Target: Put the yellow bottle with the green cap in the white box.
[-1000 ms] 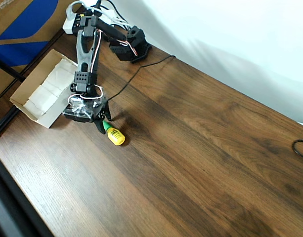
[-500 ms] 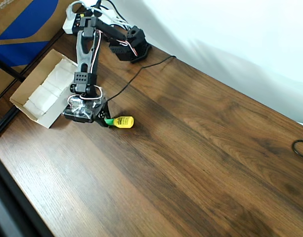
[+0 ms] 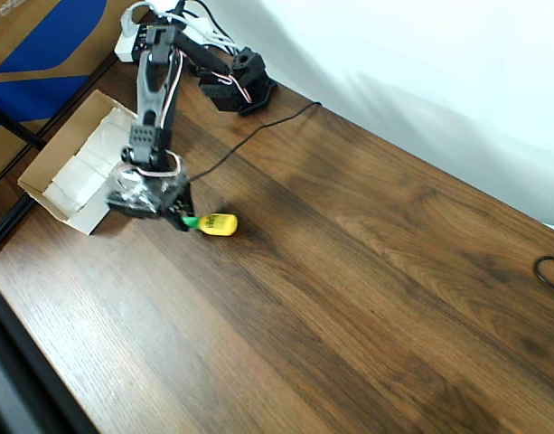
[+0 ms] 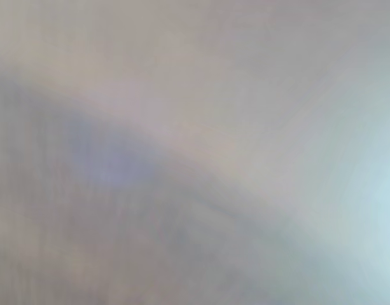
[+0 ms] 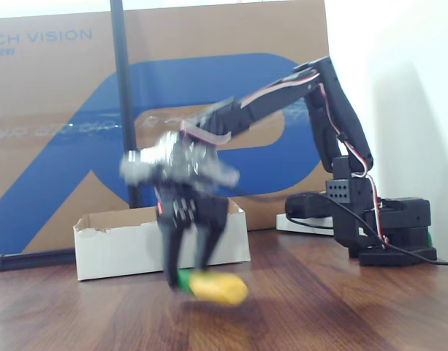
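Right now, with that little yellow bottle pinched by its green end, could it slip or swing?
Probably. The gripper appears to hold the yellow bottle only at its green cap, so the body sticks out sideways and could pivot. It looks small and light, so the load seems slight. Its rounded plastic would likely roll if dropped on the table.

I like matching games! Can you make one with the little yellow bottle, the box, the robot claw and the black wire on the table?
Things:
1. small yellow plastic bottle with the green cap
2. shallow white cardboard box
3. black two-finger gripper
4. thin black cable

Matches:
A. open on top, sits at the table's edge
B. pinches the green cap
C. trails across the wooden table
D. held sideways by its cap

Pairs: 1-D, 2-A, 3-B, 4-C
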You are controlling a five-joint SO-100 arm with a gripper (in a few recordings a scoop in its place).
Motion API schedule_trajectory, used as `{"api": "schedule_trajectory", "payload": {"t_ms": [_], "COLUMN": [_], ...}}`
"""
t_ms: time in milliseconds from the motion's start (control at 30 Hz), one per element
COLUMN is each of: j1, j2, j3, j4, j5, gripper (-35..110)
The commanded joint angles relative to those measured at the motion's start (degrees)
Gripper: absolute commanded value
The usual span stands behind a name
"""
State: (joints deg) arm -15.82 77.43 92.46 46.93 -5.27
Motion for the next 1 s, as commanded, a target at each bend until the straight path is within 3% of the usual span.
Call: {"api": "schedule_trajectory", "payload": {"t_ms": [0, 300, 967], "j1": [2.2, 11.0, 28.7], "j2": [11.5, 28.6, 45.7], "j3": [0.6, 5.7, 17.4], "j4": [0.7, 1.5, 0.8], "j5": [-0.3, 1.0, 3.1], "gripper": [0, 0, 0]}}
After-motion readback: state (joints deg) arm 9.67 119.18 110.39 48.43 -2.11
